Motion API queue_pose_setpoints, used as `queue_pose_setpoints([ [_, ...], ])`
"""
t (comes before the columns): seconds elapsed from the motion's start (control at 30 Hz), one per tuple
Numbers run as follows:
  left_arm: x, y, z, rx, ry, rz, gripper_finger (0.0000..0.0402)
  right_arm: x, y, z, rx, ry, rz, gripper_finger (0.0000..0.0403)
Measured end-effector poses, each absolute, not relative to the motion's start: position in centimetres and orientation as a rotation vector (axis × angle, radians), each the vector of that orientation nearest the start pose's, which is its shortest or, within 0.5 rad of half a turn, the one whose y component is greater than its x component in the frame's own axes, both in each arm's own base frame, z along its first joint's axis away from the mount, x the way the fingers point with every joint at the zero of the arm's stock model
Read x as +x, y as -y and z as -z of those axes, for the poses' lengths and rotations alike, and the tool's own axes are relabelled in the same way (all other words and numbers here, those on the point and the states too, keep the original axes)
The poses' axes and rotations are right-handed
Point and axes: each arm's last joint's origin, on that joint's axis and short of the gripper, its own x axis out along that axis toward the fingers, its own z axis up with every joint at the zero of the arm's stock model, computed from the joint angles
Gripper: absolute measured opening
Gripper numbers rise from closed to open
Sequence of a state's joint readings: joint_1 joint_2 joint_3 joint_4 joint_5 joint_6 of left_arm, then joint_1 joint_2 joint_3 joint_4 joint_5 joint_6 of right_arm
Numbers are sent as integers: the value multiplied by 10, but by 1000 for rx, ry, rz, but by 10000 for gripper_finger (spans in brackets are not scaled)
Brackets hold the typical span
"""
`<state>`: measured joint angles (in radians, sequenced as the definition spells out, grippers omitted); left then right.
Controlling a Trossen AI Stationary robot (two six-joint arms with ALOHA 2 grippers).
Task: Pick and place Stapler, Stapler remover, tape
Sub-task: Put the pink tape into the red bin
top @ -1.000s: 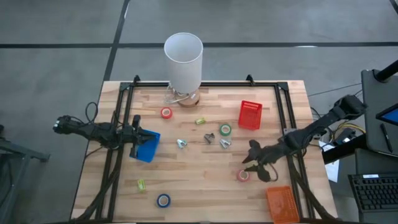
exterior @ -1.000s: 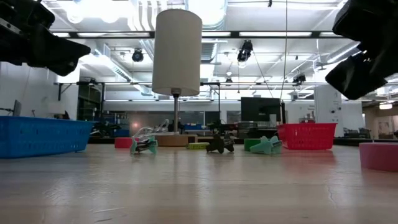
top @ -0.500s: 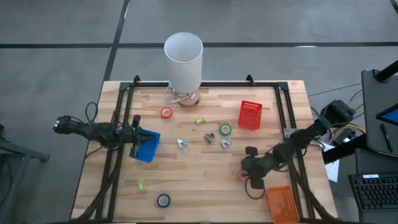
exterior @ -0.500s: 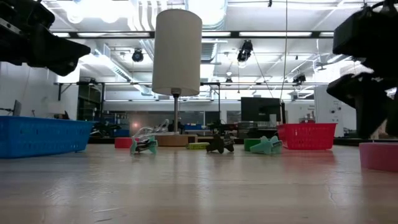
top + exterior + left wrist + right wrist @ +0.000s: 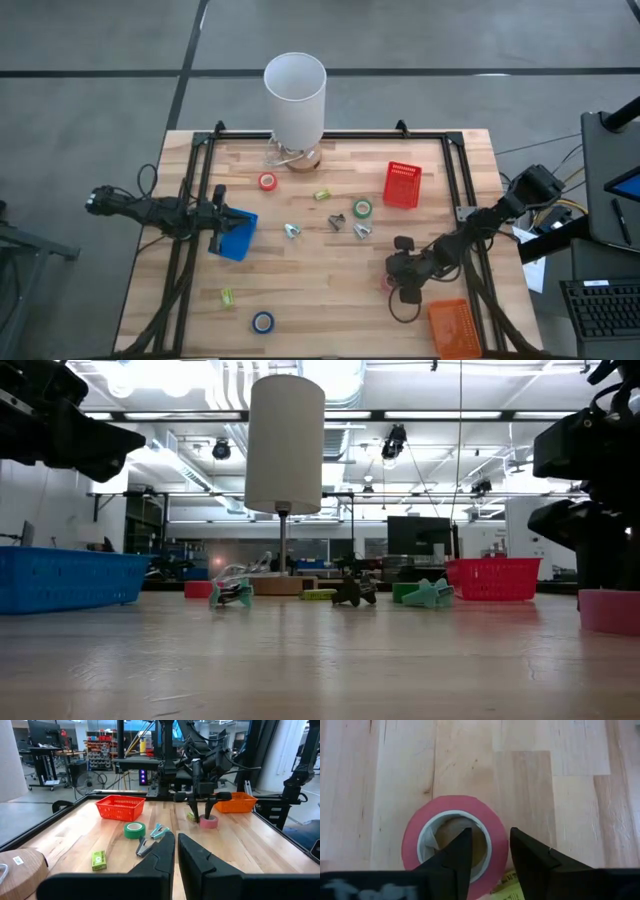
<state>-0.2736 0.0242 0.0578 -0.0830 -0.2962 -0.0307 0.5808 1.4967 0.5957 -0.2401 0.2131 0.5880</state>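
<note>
The right end effector (image 5: 487, 855) stood down over the red tape roll (image 5: 454, 838) at the near right of the desk (image 5: 320, 290), one finger (image 5: 455, 857) inside the ring and the other outside its wall; the jaws straddled the wall but a firm grasp could not be confirmed. The roll lay flat on the desk, just behind and to the left of the orange bin (image 5: 453, 325) at the near right corner. At the near left edge lay the blue tape roll (image 5: 262, 322), with a small yellow-green item (image 5: 227, 296) a little behind it. The left end effector (image 5: 176, 851) was clenched with nothing between its fingers, hovering over the blue bin (image 5: 235, 236) at the left side. In the middle of the desk lay three small clip-like staple removers (image 5: 291, 231) near the green tape roll (image 5: 362, 208), with another yellow-green item (image 5: 322, 195) beyond. The red bin (image 5: 402, 185) stood to the right of the green roll. Farther back lay another red tape roll (image 5: 267, 181), and at the rear edge stood a lamp with a white shade (image 5: 295, 90) on a wooden base
</note>
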Motion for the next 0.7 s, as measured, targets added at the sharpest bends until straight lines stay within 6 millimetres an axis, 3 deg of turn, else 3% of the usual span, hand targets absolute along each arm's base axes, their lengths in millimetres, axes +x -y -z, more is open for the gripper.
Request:
queue_pose_setpoints([
  [0.47,93,17,-173,-17,-47,-24,26,204,-125,-125,98,-1077,25,67],
  [0.7,93,17,-173,-17,-47,-24,26,203,-125,-127,86,-1069,12,60],
])
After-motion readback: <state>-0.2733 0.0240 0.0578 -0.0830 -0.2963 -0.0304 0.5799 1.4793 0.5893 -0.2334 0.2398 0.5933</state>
